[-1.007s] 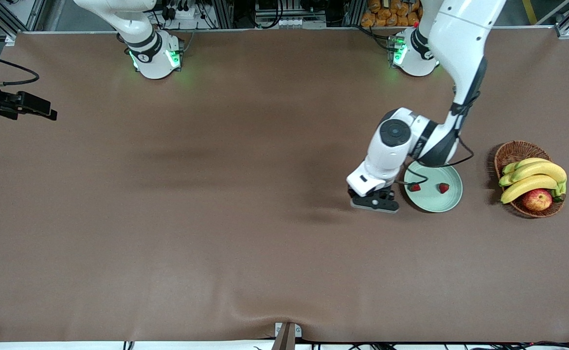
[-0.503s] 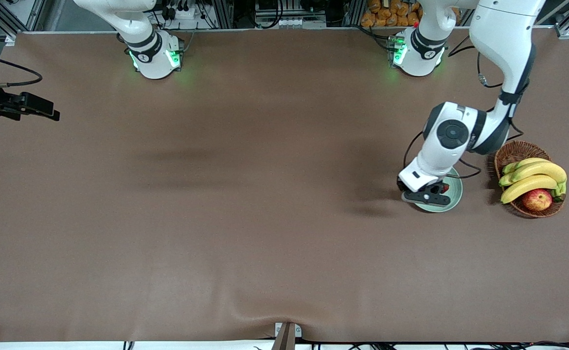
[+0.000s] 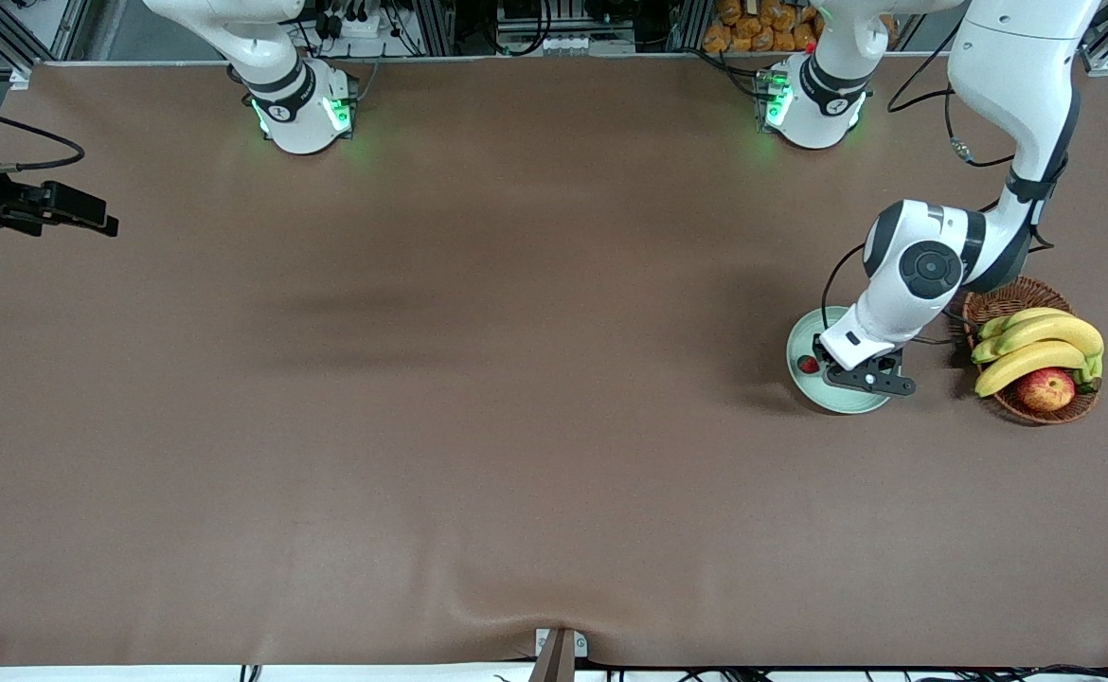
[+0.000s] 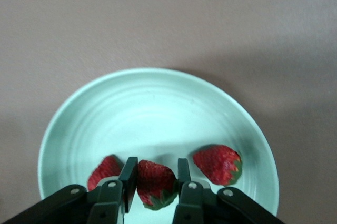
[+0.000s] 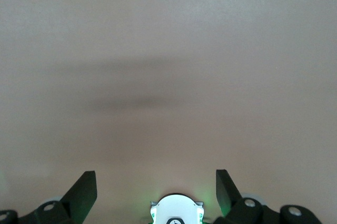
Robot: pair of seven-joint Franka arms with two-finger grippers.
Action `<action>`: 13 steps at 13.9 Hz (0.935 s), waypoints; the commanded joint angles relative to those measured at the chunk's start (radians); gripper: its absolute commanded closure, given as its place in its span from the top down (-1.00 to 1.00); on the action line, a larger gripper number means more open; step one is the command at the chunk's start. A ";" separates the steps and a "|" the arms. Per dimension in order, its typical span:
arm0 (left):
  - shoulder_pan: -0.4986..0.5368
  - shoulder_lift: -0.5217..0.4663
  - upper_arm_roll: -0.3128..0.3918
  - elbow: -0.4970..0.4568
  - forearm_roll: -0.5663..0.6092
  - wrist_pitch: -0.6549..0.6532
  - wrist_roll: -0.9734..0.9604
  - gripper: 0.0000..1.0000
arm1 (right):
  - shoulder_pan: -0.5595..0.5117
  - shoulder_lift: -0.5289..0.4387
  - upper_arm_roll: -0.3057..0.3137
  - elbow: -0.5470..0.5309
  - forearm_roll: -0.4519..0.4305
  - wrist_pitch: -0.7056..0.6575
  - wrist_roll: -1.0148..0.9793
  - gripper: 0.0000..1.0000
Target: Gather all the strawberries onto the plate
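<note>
The pale mint-green plate [image 3: 803, 338] lies near the left arm's end of the table, beside the basket. My left gripper [image 3: 868, 381] is over the plate, opening to release a strawberry [image 4: 155, 179] between its fingers [image 4: 129, 174]. In the left wrist view the plate [image 4: 152, 103] holds two more strawberries, one [image 4: 105, 170] on each side [image 4: 217, 163] of the one between the fingers. In the front view only one strawberry [image 3: 808, 364] shows; the arm hides the others. My right gripper [image 5: 155, 174] is open and empty, waiting high at the right arm's end [image 3: 90, 220].
A brown wicker basket [image 3: 999, 294] with bananas [image 3: 1037, 346] and a red-yellow apple [image 3: 1046, 388] stands beside the plate, toward the left arm's end of the table. The brown cloth [image 3: 478, 379] covers the table.
My left gripper has moved from the cloth beside the plate to over the plate, toward the basket. The right arm has barely moved.
</note>
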 commanded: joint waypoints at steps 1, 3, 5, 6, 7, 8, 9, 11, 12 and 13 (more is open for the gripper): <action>0.005 -0.014 -0.010 -0.015 0.005 -0.004 0.003 1.00 | 0.002 -0.004 0.002 -0.007 -0.005 0.002 0.001 1.00; 0.008 -0.026 -0.010 -0.013 0.005 -0.005 0.008 1.00 | 0.002 -0.004 0.002 -0.007 -0.005 0.002 0.001 1.00; 0.009 -0.053 -0.018 0.013 0.001 -0.062 0.006 1.00 | 0.001 -0.004 0.002 -0.007 -0.005 0.003 0.001 1.00; 0.008 -0.067 -0.027 0.046 -0.002 -0.117 0.006 1.00 | 0.001 -0.004 0.002 -0.007 -0.005 0.002 0.001 1.00; 0.008 -0.073 -0.037 0.085 -0.005 -0.180 0.008 1.00 | 0.001 -0.004 0.000 -0.007 -0.005 0.002 0.001 1.00; 0.009 -0.075 -0.041 0.128 -0.005 -0.237 0.009 1.00 | -0.001 -0.004 0.002 -0.007 -0.005 0.002 0.001 1.00; 0.008 -0.080 -0.042 0.163 -0.007 -0.286 0.014 1.00 | -0.001 -0.004 0.000 -0.007 -0.005 0.002 0.001 1.00; 0.009 -0.095 -0.050 0.224 -0.007 -0.340 0.017 1.00 | -0.001 -0.004 0.002 -0.007 -0.005 0.002 0.001 1.00; 0.011 -0.101 -0.051 0.251 -0.007 -0.349 0.017 1.00 | -0.001 -0.004 0.002 -0.007 -0.005 0.002 0.001 1.00; 0.011 -0.104 -0.051 0.286 -0.008 -0.360 0.017 1.00 | -0.001 -0.004 0.000 -0.007 -0.005 0.002 0.001 1.00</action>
